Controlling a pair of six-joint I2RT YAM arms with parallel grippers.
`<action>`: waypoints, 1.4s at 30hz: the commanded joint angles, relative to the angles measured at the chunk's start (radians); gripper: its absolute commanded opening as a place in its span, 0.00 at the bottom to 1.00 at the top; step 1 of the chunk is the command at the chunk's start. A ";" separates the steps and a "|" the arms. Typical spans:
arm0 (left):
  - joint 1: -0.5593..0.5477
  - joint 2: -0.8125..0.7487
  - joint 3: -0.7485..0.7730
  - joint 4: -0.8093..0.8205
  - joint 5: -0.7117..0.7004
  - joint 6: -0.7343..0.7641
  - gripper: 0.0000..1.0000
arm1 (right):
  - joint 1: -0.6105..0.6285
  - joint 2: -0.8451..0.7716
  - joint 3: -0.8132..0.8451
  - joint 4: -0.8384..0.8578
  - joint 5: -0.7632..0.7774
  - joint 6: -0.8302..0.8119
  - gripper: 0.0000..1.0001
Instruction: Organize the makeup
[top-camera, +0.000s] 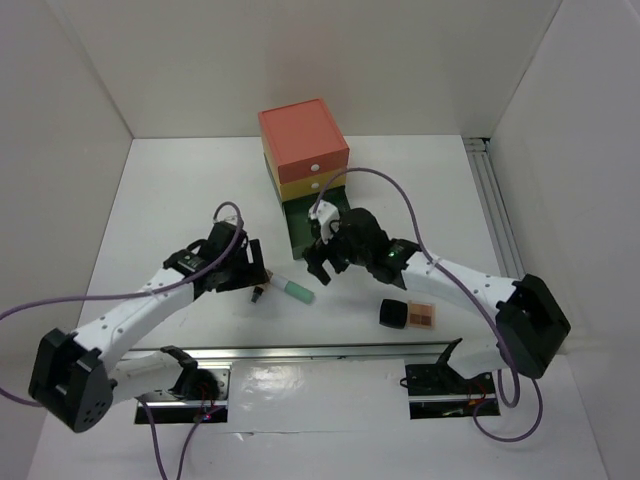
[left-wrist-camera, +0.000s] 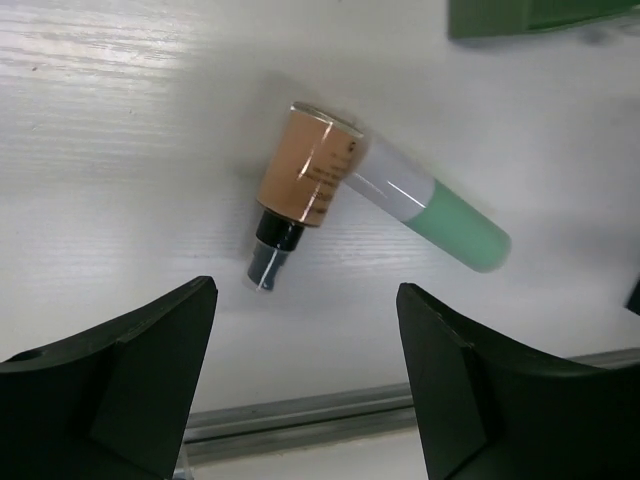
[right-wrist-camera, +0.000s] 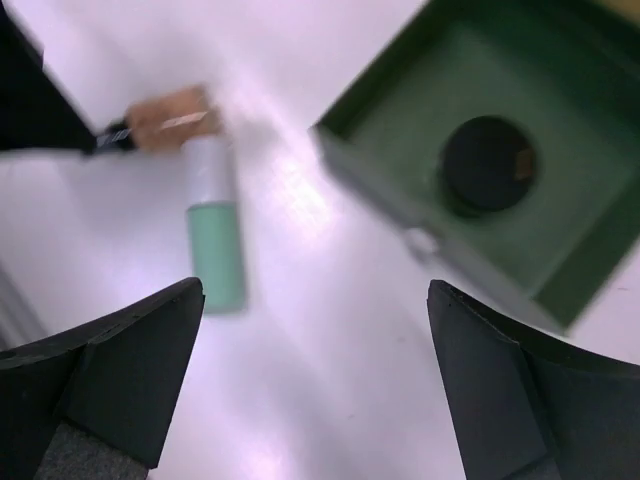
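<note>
A mint-green tube (top-camera: 297, 290) lies on the white table in front of the open green drawer (top-camera: 297, 228). In the left wrist view the tube (left-wrist-camera: 440, 215) touches a peach bottle with a black pump (left-wrist-camera: 305, 165). My left gripper (top-camera: 250, 268) is open and empty, just short of the bottle (left-wrist-camera: 305, 290). My right gripper (top-camera: 322, 265) is open and empty above the table between tube (right-wrist-camera: 215, 245) and drawer (right-wrist-camera: 560, 250). A round black compact (right-wrist-camera: 487, 163) lies in that drawer. A black square eyeshadow palette (top-camera: 410, 315) lies open to the right. Puffs, pencil and lipstick are out of view.
The orange-yellow-green drawer box (top-camera: 303, 145) stands at the back centre, with its bottom green drawer pulled out towards me. A metal rail (top-camera: 330, 352) runs along the near edge of the table. White walls close the left, back and right sides.
</note>
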 joint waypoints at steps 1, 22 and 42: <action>-0.004 -0.139 0.010 -0.068 -0.044 -0.038 0.86 | 0.055 -0.003 -0.056 -0.029 -0.157 -0.085 1.00; -0.004 -0.265 0.020 -0.216 -0.119 -0.130 0.87 | 0.205 0.405 0.019 0.226 0.082 0.004 0.38; -0.004 -0.027 0.089 -0.042 -0.053 -0.010 0.87 | -0.018 0.170 0.143 0.064 0.146 -0.099 0.15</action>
